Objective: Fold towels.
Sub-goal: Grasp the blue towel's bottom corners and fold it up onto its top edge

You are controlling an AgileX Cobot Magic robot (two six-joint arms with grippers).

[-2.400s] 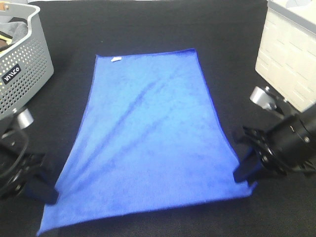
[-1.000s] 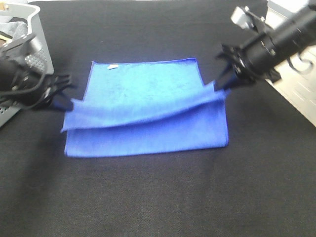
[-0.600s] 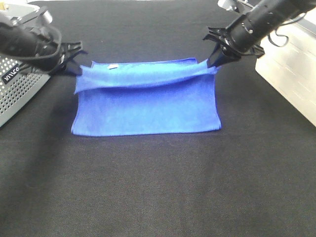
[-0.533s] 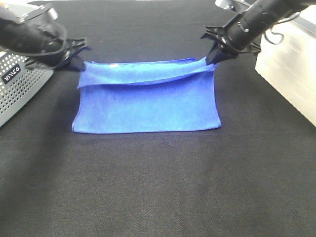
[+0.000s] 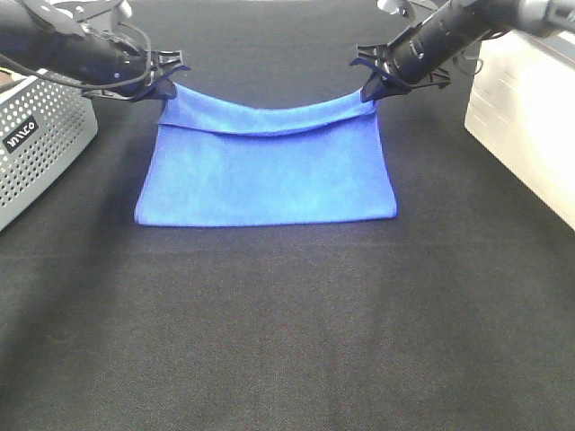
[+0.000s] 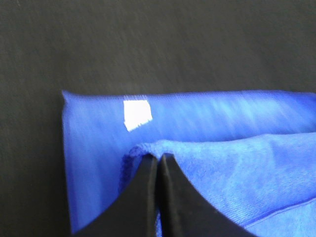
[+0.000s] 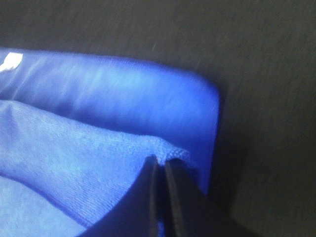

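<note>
We find the royal-blue rectangular microfibre towel [image 5: 269,175] doubled over on the black fabric tabletop [image 5: 287,341], far-centre area.

- Bottom layer: flat. A small white tag [image 6: 137,114] sits at its far-left cnr.
- Top layer: far edge raised, sagging betw. both tools.
- Left gripper [image 5: 167,88]: jaws together, clamped on the top layer's far-left cnr, just beside the tag.
- Right gripper [image 5: 368,90]: jaws together, clamped on the top layer's far-right cnr.
- Grey perforated plastic basket [image 5: 40,144]: left of the towel, not touching.
- Cream rectangular box [image 5: 526,117]: right side, well apart.
</note>
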